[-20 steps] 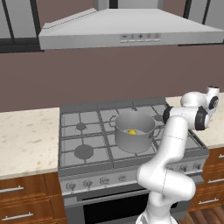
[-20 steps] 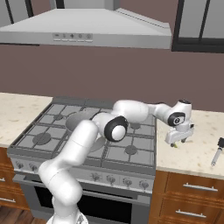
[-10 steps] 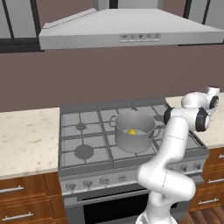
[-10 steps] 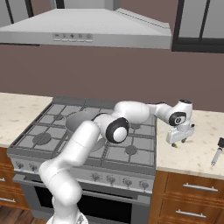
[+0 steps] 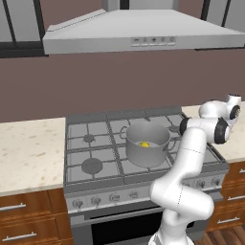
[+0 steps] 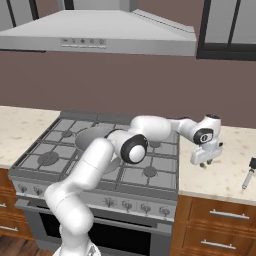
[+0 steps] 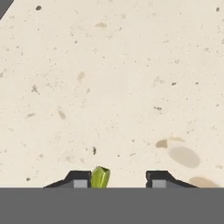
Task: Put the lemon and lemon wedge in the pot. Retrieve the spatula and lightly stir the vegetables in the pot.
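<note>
In the hand view, a small yellow-green lemon wedge (image 7: 100,177) stands on the speckled counter, right against the left fingertip (image 7: 78,180). A clear gap separates it from the right fingertip. My gripper (image 7: 117,179) points down at the counter right of the stove and is still open around the wedge. In the right base view the gripper (image 6: 204,163) hangs just above the counter. The yellow lemon (image 5: 144,144) lies inside the grey pot (image 5: 143,158) on the stove. The dark-handled spatula (image 6: 248,175) lies on the counter to the right of the gripper.
The gas stove (image 5: 91,143) has raised grates around the pot. A range hood (image 5: 143,33) hangs above. The beige counter (image 6: 220,175) runs to the right of the stove, and more counter (image 5: 28,148) lies on the left.
The fingers have drawn closer together around the lemon wedge. The arm has barely moved.
</note>
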